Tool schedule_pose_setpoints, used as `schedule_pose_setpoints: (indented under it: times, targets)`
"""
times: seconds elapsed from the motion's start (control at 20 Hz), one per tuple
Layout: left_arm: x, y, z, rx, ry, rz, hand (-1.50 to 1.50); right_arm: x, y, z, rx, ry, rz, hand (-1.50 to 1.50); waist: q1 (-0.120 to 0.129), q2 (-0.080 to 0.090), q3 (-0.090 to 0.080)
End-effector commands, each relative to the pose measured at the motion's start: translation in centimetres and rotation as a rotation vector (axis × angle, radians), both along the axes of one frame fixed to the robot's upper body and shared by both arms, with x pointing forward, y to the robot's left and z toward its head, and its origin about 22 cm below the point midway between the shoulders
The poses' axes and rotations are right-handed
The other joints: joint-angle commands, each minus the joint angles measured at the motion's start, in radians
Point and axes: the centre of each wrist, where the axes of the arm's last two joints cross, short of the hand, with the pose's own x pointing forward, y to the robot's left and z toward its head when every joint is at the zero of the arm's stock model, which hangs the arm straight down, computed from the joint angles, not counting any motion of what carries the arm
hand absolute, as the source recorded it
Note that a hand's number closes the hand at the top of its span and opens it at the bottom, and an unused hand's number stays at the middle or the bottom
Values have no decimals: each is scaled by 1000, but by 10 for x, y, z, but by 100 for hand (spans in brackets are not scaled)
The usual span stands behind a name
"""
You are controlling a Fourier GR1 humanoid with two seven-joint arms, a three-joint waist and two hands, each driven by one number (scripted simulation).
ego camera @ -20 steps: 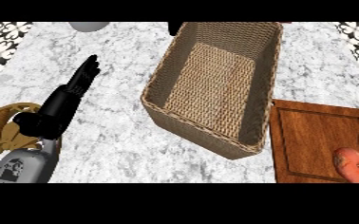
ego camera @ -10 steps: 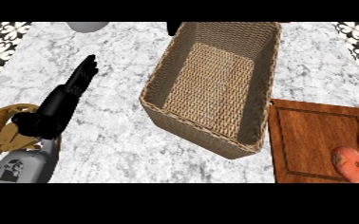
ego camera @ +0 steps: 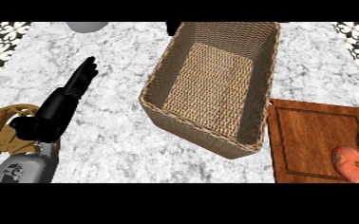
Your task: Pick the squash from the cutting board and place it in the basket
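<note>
An orange-red squash (ego camera: 346, 162) lies on the wooden cutting board (ego camera: 308, 142) at the lower right, partly cut off by the view's edge. A woven wicker basket (ego camera: 163, 108) stands in the middle of the marble counter, with nothing inside it. My left hand (ego camera: 57, 107) rests at the left with straight fingers pointing up, holding nothing, well away from the basket. My right hand shows nowhere.
A round tan object (ego camera: 14, 134) lies at the lower left, partly behind my left hand. A grey rounded thing (ego camera: 87, 26) sits at the counter's far edge, and a dark object (ego camera: 173, 27) pokes in beside the basket's far corner.
The whole scene has shifted slightly left in the view, so a little more of the squash shows. My left hand keeps its pose.
</note>
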Motion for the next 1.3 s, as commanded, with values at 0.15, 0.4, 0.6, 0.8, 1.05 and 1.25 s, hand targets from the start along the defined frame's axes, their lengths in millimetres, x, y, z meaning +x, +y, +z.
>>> schedule_pose_setpoints:
  times: [0.15,0.4,0.6,0.8,1.05,1.25]
  targets:
    - [12,-5,9,-5,7,-10,0,9,-1,-17,-42,37,27,-150,4,1,1]
    - [-9,-17,9,-2,-8,-17,0,17,12,-19,-60,60,23,-150,7,0,0]
    - [2,-3,-15,-18,9,-5,0,3,30,-55,-70,58,18,-150,1,1,0]
    - [-1,-7,3,-9,9,3,0,21,24,-52,-115,78,2,-150,5,0,0]
    - [-3,6,2,2,6,-16,0,25,22,-53,-127,84,-18,-150,4,1,0]
    - [15,14,8,-4,-3,-7,0,23,23,-65,-122,107,12,-150,2,1,0]
